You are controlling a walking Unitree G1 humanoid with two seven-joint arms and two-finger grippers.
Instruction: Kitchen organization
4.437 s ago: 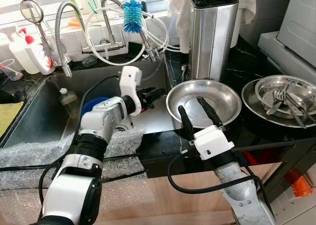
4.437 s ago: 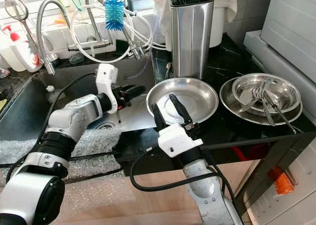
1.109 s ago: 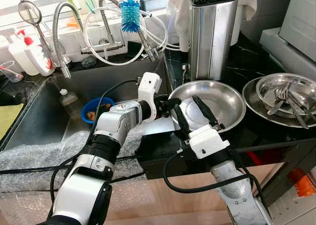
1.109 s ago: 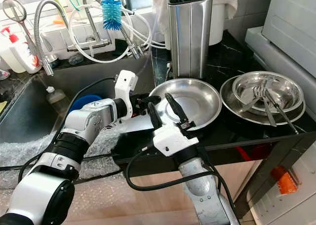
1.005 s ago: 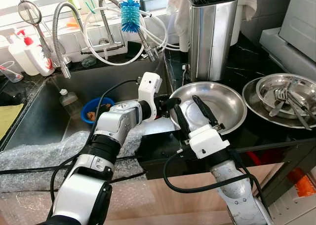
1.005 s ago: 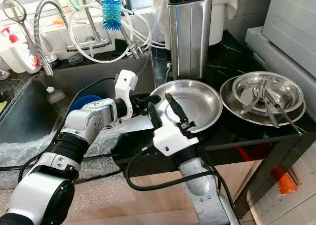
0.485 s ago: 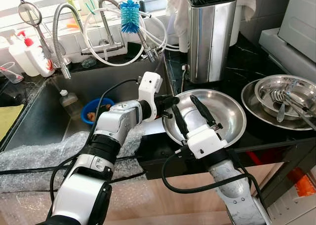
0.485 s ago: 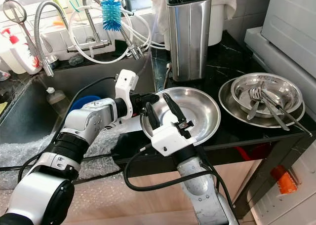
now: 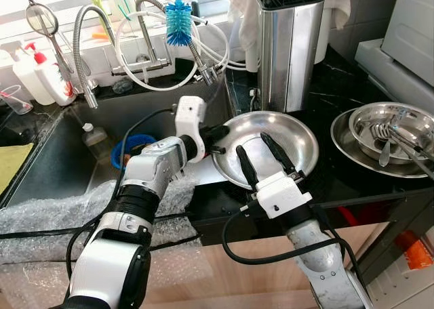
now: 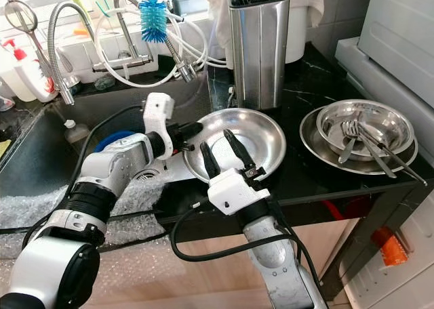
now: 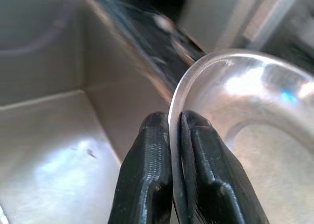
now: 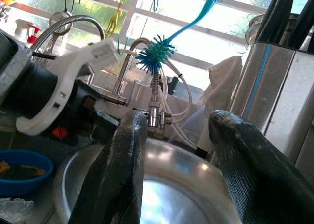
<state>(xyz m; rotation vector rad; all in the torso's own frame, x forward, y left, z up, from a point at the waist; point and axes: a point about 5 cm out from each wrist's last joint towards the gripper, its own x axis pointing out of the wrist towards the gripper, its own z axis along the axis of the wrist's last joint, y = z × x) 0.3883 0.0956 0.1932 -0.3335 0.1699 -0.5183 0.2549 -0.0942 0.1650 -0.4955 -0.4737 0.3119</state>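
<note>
Far left ledge: white plastic soap bottle with a red pump (image 9: 42, 75) stands beside the sink, a round metal strainer (image 9: 42, 15) hanging above it
Sink: grey steel sink basin (image 9: 54, 153) is sunk into the worktop; a small blue plastic bowl (image 9: 130, 148) lies on its floor, partly hidden behind the left arm
Near edge of sink: a sheet of clear bubble wrap (image 9: 51, 211) is draped over the front rim
Tap area: curved chrome tap with white hoses (image 9: 146, 34) stands at the far side of the sink, a blue bristle bottle brush (image 9: 180, 21) hanging in front of it
Left gripper (image 11: 170, 135): reaches over the sink's right side, its two black fingers closed tight on the left rim of the pan, one finger on each face of the rim
Round shallow stainless steel pan (image 9: 264, 146): sits at the left end of the black stone worktop (image 9: 339, 95), its left rim held by the left gripper and projecting over the sink, tilted up on the far side
Right gripper (image 9: 266, 160): hovers over the near part of the pan, fingers spread wide, holding nothing
Tall steel knife block (image 9: 290, 48): upright just beyond the pan, a white cloth (image 9: 247, 4) hanging behind it
Right end of worktop: stacked steel plate and bowl (image 9: 385, 129) with forks and spoons (image 9: 393, 136) lying in the bowl, well apart from the pan
</note>
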